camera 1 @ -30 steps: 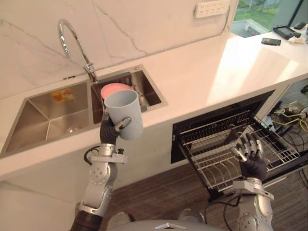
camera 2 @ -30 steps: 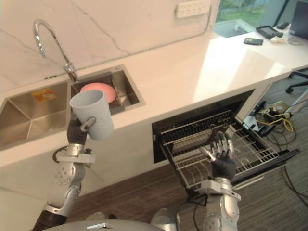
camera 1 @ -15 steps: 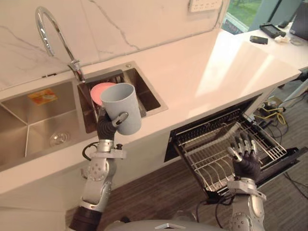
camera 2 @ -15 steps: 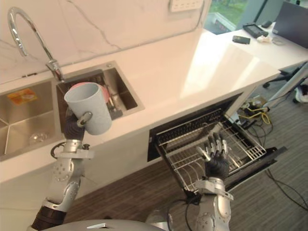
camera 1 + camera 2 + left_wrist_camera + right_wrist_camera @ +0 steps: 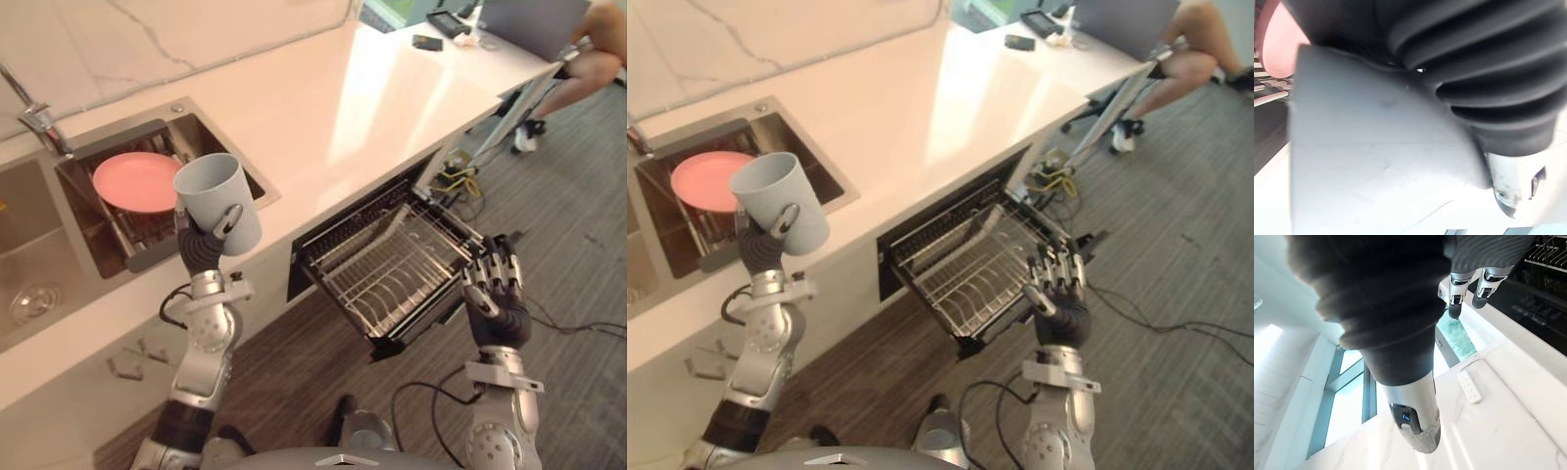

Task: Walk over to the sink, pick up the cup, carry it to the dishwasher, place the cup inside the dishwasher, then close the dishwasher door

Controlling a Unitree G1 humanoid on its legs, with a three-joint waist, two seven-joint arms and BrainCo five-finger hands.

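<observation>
Cup [image 5: 217,201] sits mouth up in the left hand [image 5: 201,247], fingers clenched round its lower wall, raised clear of the tabletop [image 5: 323,108] edge for carrying. Right hand [image 5: 495,294] hovers by the open dishwasher [image 5: 392,272], fingers released, likely free for the door.

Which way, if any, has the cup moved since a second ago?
Yes: the cup, in the left hand, shifted right of the pink plate, toward the dishwasher.
</observation>
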